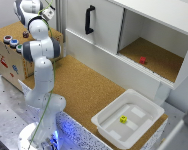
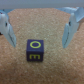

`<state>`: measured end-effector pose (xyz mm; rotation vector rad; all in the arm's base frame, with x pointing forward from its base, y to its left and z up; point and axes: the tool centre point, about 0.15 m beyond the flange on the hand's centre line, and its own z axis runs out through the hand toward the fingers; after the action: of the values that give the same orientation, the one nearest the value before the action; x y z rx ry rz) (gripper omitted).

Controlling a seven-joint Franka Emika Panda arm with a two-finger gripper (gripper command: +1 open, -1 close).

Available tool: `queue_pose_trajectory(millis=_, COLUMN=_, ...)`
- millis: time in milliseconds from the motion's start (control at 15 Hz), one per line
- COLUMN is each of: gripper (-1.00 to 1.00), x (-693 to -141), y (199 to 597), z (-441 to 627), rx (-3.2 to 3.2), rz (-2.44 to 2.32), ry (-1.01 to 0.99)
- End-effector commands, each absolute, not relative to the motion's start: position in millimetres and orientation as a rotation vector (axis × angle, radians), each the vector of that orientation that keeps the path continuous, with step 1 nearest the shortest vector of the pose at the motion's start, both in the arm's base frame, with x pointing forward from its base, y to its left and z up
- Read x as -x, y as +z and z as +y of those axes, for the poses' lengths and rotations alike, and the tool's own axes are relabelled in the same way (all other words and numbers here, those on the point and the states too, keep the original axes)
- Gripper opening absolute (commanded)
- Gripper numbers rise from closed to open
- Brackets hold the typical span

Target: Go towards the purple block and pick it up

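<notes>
The purple block (image 2: pixel 35 50) is a small dark cube with yellow letters, resting on a cork surface. In the wrist view it lies between the two light-blue fingers (image 2: pixel 72 27) of my gripper (image 2: pixel 38 45), which is open, and neither finger touches it. In the exterior view a small dark cube that looks like the purple block (image 1: pixel 25 34) sits on top of the wooden box at the exterior view's left. My gripper (image 1: pixel 48 12) hangs high above and a little to the right of it, and its jaws are hard to make out there.
A small red cube (image 1: pixel 142 60) lies inside the open white cabinet (image 1: pixel 159 30). A small yellow cube (image 1: pixel 123 119) sits in the white tray (image 1: pixel 101 122). The wooden box (image 1: pixel 9 60) carries coloured round knobs (image 1: pixel 13 43). The cabinet door has a black handle (image 1: pixel 89 19).
</notes>
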<state>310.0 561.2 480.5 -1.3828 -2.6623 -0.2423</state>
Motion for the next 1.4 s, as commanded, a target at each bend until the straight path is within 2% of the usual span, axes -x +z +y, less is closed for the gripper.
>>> queue_pose_trajectory(millis=0, gripper=1.00, x=-301.4, y=485.8, z=590.5, rx=1.346, rz=-2.765, ry=0.083)
queue_pose_trajectory(millis=400, gripper=1.00, x=-311.7, y=461.3, z=612.6, rx=1.326, rz=-2.798, ry=0.029)
queue_pose_trajectory(millis=1067, gripper=1.00, x=-299.3, y=444.1, z=606.0, rx=1.338, rz=-2.903, ry=0.141)
queue_pose_trajectory(millis=1133, gripper=-1.00, x=-298.1, y=440.7, z=604.2, rx=1.339, rz=-2.908, ry=0.153)
queue_pose_trajectory(millis=1333, gripper=-1.00, x=-298.4, y=434.2, z=603.4, rx=1.355, rz=-2.888, ry=0.148)
